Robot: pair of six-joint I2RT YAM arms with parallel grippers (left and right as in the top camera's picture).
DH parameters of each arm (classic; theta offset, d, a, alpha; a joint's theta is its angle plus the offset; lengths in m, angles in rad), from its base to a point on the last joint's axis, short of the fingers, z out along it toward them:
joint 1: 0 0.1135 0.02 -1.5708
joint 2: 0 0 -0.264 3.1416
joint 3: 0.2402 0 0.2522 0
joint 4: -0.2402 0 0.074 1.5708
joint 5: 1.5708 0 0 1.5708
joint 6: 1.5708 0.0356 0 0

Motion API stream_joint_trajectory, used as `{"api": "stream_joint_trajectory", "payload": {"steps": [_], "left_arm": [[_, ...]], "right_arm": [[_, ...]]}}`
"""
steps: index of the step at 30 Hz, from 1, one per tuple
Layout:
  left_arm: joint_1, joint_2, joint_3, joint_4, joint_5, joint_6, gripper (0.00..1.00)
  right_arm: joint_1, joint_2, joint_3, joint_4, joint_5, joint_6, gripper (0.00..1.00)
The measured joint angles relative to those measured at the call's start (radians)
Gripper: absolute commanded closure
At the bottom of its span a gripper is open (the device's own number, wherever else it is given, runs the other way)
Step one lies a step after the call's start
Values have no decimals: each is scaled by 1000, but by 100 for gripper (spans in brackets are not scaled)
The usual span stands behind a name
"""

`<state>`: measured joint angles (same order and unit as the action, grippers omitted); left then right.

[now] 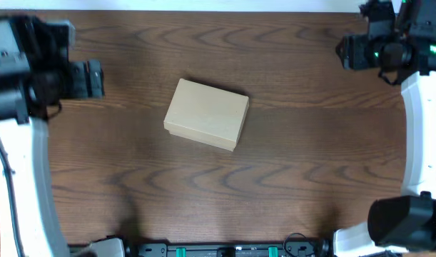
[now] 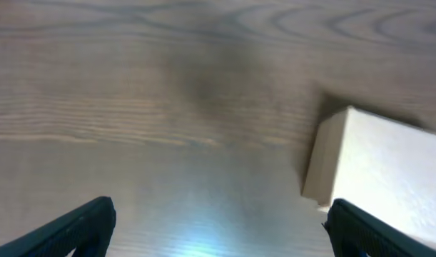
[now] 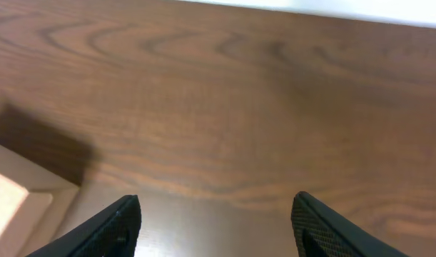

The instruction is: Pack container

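The container (image 1: 207,113) is a plain tan cardboard box lying mid-table, slightly skewed, with its lid down. My left gripper (image 1: 95,78) hovers to its left, well apart from it. In the left wrist view that gripper (image 2: 221,223) stands open over bare wood, with the container (image 2: 389,171) just beyond its right finger (image 2: 350,225). Far off at the back right is my right gripper (image 1: 345,51). The right wrist view shows it (image 3: 216,218) open and holding nothing, with a corner of the container (image 3: 18,203) at the lower left.
The dark wooden table (image 1: 310,157) ends at a pale far edge (image 3: 332,11). White arm links (image 1: 36,178) (image 1: 424,128) run down both sides, and the arm bases (image 1: 403,221) sit along the near edge.
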<state>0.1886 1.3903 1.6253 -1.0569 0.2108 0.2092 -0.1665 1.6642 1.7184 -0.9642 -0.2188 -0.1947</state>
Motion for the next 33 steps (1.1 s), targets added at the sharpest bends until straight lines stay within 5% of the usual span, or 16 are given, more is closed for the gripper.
{"api": "stream_joint_trajectory", "payload": {"steps": [16,30,32,33], "left_arm": [[0,-461,-438,-2,200,164,5],[0,-679,-547,-96,274,341,5],[0,-678,-559,-89,280,344,5],[0,-678,-559,-84,280,346,5]], "right_arm": [[-74,-729,-845,330,-50,-2,28],[-74,-871,-1053,440,-175,-41,34],[-74,-871,-1053,463,-179,-40,29],[-74,-871,-1053,475,-180,-36,17]]}}
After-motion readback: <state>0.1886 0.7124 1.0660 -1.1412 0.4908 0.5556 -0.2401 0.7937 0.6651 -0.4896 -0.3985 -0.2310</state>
